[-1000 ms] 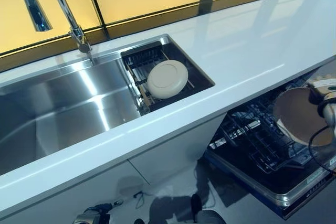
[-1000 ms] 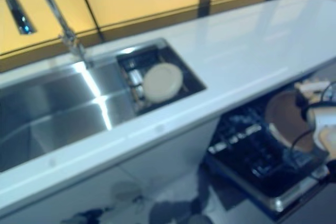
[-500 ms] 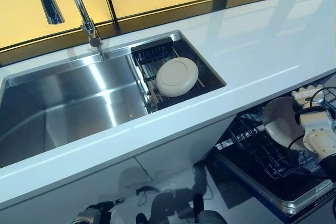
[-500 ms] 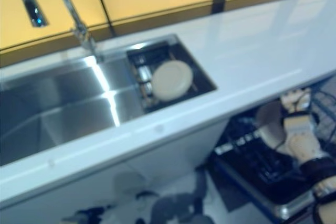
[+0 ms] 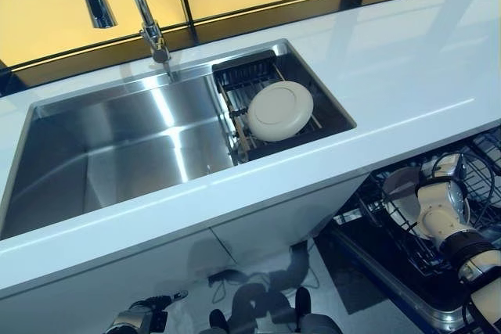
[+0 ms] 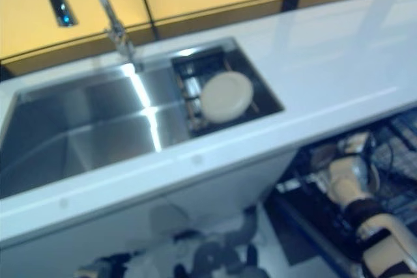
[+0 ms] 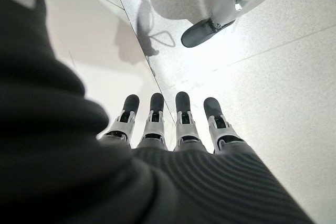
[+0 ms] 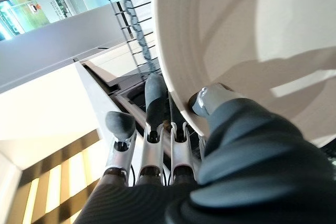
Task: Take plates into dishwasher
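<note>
Two plates were in view. One plate (image 8: 252, 51) was pinched at its rim in my right robot hand (image 5: 440, 207), thumb on the inner face and fingers (image 8: 153, 129) behind, and was held down in the dishwasher rack (image 5: 407, 240) below the bench (image 5: 391, 91). The other plate (image 5: 280, 110) leaned in the wire drainer (image 5: 235, 87) at the right end of the sink (image 5: 117, 146). My left robot hand (image 7: 168, 129) hung idle near the floor (image 7: 273, 77), its fingers straight and holding nothing.

Judged from its look, the held plate was stiff, glazed and smooth, hence slippery and breakable if knocked against the rack's tines. It seemed moderately heavy for a rim pinch, so the weight would tend to swing it about the thumb. The rim was the sensible place to hold, since it left the lower edge free to slide between tines. The drainer plate offered its upper rim for the same hold.
</note>
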Controlling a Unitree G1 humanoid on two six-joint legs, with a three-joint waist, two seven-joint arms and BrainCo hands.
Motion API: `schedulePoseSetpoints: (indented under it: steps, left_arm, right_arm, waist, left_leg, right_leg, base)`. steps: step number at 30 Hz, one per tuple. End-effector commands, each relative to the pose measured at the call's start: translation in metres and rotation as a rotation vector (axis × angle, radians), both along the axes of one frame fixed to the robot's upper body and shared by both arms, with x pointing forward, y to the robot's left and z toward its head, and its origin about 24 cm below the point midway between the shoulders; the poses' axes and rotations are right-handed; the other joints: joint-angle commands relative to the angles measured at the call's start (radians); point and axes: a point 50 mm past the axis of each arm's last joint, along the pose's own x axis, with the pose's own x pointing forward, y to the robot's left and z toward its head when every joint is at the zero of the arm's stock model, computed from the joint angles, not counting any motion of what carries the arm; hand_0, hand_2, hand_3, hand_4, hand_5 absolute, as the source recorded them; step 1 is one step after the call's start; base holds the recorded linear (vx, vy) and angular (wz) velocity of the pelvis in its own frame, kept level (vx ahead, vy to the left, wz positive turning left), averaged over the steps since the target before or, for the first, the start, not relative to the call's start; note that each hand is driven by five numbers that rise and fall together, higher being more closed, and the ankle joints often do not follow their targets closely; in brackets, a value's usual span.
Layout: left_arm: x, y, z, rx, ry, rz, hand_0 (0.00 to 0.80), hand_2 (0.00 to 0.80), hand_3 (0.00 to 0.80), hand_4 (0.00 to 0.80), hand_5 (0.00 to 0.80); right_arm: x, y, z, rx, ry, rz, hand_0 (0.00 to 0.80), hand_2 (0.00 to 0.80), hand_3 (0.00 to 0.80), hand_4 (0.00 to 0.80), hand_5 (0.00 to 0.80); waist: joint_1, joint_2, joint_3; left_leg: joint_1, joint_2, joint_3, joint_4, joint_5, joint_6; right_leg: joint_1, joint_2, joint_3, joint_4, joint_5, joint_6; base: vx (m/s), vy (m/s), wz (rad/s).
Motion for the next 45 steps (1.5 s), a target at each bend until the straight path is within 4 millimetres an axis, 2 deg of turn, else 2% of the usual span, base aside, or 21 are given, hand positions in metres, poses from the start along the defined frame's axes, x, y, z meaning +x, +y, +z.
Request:
schedulePoseSetpoints:
  steps: [1,8,17,19,20,26,35,38,42,45]
  left_arm:
    - [0.015,-0.002,0.003,0.041,-0.005,-0.089,0.0,0.0,0.0,0.0,0.0]
    - [0.019,-0.006,0.003,0.044,-0.014,-0.101,0.0,0.0,0.0,0.0,0.0]
    - [0.017,-0.009,0.001,0.048,-0.009,-0.117,0.0,0.0,0.0,0.0,0.0]
    - [0.017,-0.008,0.001,0.051,-0.008,-0.117,0.0,0.0,0.0,0.0,0.0]
    - [0.016,-0.008,0.001,0.054,-0.005,-0.12,0.0,0.0,0.0,0.0,0.0]
    - [0.012,-0.005,0.001,0.058,0.005,-0.118,0.0,0.0,0.0,0.0,0.0]
    - [0.004,0.002,0.0,0.064,0.025,-0.113,0.0,0.0,0.0,0.0,0.0]
    - [0.002,0.005,0.0,0.071,0.034,-0.11,0.0,0.0,0.0,0.0,0.0]
    - [0.0,0.013,0.002,0.081,0.043,-0.106,0.0,0.0,0.0,0.0,0.0]
    - [-0.001,0.016,0.003,0.086,0.045,-0.102,0.0,0.0,0.0,0.0,0.0]
  right_arm:
    - [0.018,0.005,0.025,-0.097,-0.087,-0.004,0.8,0.8,0.8,0.8,0.8]
    - [0.02,0.012,0.01,-0.029,-0.051,-0.045,0.8,0.8,0.8,0.8,0.8]
    - [0.012,0.013,-0.011,0.109,-0.026,-0.12,0.8,0.8,0.8,0.8,0.8]
    - [0.012,0.012,-0.011,0.118,-0.035,-0.122,0.455,0.455,0.455,0.455,0.455]
    - [0.011,0.011,-0.01,0.118,-0.045,-0.133,0.0,0.0,0.0,0.0,0.0]
    - [0.006,0.001,0.002,0.086,-0.062,-0.215,0.0,0.0,0.0,0.0,0.0]
    - [-0.007,-0.032,0.034,0.057,-0.151,-0.327,0.0,0.0,0.0,0.0,0.0]
    - [-0.019,-0.058,0.055,0.038,-0.216,-0.407,0.0,0.0,0.0,0.0,0.0]
    - [-0.035,-0.096,0.106,0.027,-0.347,-0.487,0.0,0.0,0.0,0.0,0.0]
    - [-0.045,-0.115,0.141,0.035,-0.43,-0.529,0.0,0.0,0.0,0.0,0.0]
  waist:
    - [0.022,-0.037,-0.004]
    - [0.033,-0.029,0.007]
    - [0.038,-0.035,0.006]
    - [0.037,-0.037,0.005]
    - [0.037,-0.04,0.003]
    - [0.029,-0.055,-0.009]
    - [0.01,-0.086,-0.037]
    - [0.0,-0.101,-0.049]
    - [-0.009,-0.121,-0.062]
    - [-0.012,-0.133,-0.069]
  left_leg:
    - [0.015,-0.023,-0.031,-0.002,-0.026,0.025]
    - [0.006,-0.025,-0.038,-0.002,-0.023,0.023]
    - [0.011,-0.02,-0.04,-0.002,-0.022,0.022]
    - [0.013,-0.018,-0.04,-0.002,-0.022,0.021]
    - [0.016,-0.017,-0.04,-0.002,-0.022,0.021]
    - [0.026,-0.012,-0.038,-0.002,-0.023,0.02]
    - [0.051,-0.01,-0.029,-0.002,-0.03,0.022]
    - [0.064,-0.009,-0.023,-0.002,-0.034,0.024]
    - [0.076,-0.01,-0.017,-0.002,-0.037,0.026]
    - [0.081,-0.011,-0.016,-0.002,-0.039,0.028]
  right_leg:
    - [0.017,-0.02,-0.028,0.003,-0.03,0.069]
    - [0.013,-0.026,-0.033,0.003,-0.027,0.068]
    - [0.018,-0.027,-0.036,0.003,-0.028,0.068]
    - [0.02,-0.027,-0.036,0.003,-0.028,0.067]
    - [0.023,-0.026,-0.036,0.003,-0.029,0.067]
    - [0.032,-0.018,-0.033,0.003,-0.031,0.067]
    - [0.048,-0.006,-0.016,0.003,-0.032,0.068]
    - [0.056,0.0,-0.008,0.003,-0.03,0.068]
    - [0.063,0.009,0.004,0.003,-0.028,0.066]
    - [0.068,0.014,0.009,0.003,-0.028,0.064]
  base:
    - [0.004,0.004,0.1]
    - [-0.015,0.003,0.03]
    - [0.0,0.0,0.0]
    - [0.0,0.0,0.0]
    - [0.0,0.0,0.0]
    - [0.012,0.003,0.0]
    - [0.035,0.019,-0.01]
    - [0.042,0.045,-0.01]
    - [0.026,0.043,-0.02]
    - [0.025,0.03,-0.06]
